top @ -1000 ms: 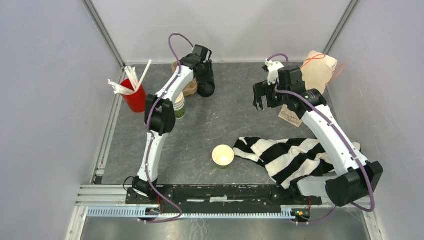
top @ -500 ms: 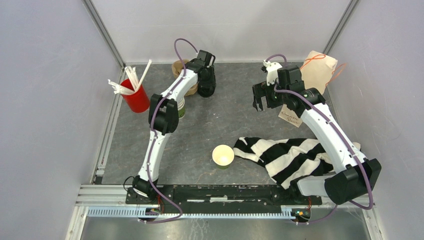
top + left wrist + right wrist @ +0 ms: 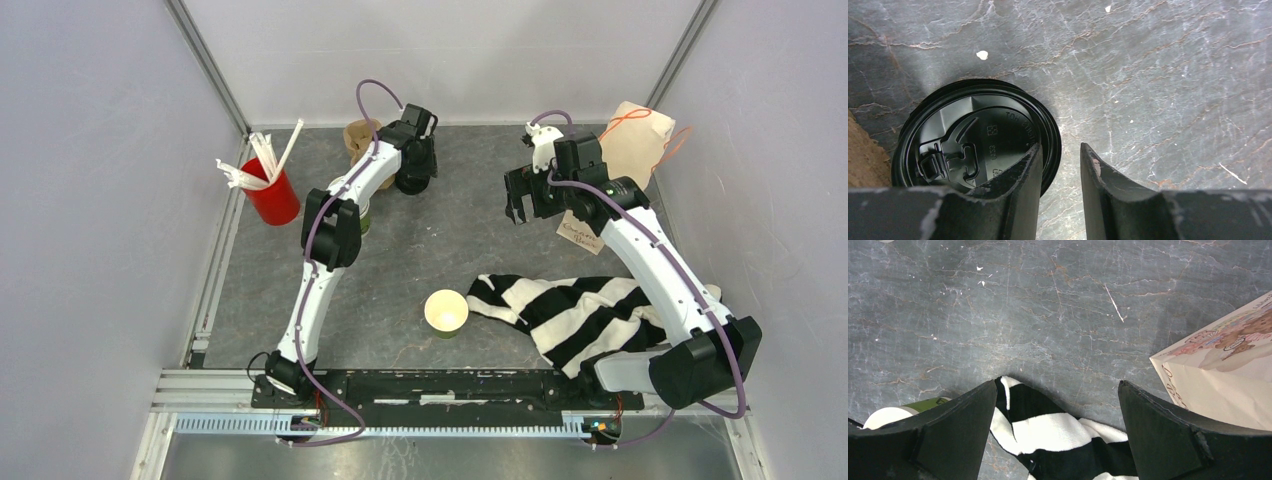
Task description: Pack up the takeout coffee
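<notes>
Black round plastic lid (image 3: pixel 973 145): my left claw (image 3: pixel 1059 150) has slid over it, jaws narrowing astride its rim but gripping nothing yet, so pickup looks close. Right claw (image 3: pixel 1057 385) hangs wide, empty.

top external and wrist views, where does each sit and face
Top external: above, behind the robot, looking down on the table; left arm and right arm show.
Left wrist: on the left arm, looking down at a black lid past the left gripper.
Right wrist: looking down past the open right gripper.
Shared with top: striped cloth, green cup.
</notes>
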Robot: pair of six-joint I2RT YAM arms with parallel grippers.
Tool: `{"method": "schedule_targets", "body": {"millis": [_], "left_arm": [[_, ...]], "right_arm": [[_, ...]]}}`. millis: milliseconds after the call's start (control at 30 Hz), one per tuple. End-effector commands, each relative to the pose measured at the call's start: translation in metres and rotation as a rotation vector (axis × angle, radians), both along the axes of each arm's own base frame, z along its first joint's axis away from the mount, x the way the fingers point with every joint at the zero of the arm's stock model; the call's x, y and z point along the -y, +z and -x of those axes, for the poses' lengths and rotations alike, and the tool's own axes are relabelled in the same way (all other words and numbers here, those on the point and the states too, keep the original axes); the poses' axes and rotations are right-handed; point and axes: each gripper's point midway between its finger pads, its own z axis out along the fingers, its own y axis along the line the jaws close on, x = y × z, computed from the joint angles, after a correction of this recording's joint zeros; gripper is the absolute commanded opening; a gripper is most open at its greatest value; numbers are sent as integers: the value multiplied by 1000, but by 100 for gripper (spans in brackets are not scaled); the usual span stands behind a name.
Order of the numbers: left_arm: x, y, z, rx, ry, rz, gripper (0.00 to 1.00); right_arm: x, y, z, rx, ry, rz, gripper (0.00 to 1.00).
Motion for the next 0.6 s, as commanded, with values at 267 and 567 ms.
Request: {"method": "schedule_targets", "body": {"millis": [267, 567], "left_arm": [[-4, -2, -8, 29, 25, -35, 28], [-2, 11, -8, 43, 25, -20, 13]], "right_arm": [[0, 9, -2, 48, 13, -5, 98], [0, 9, -1, 50, 14, -6, 98]]}}
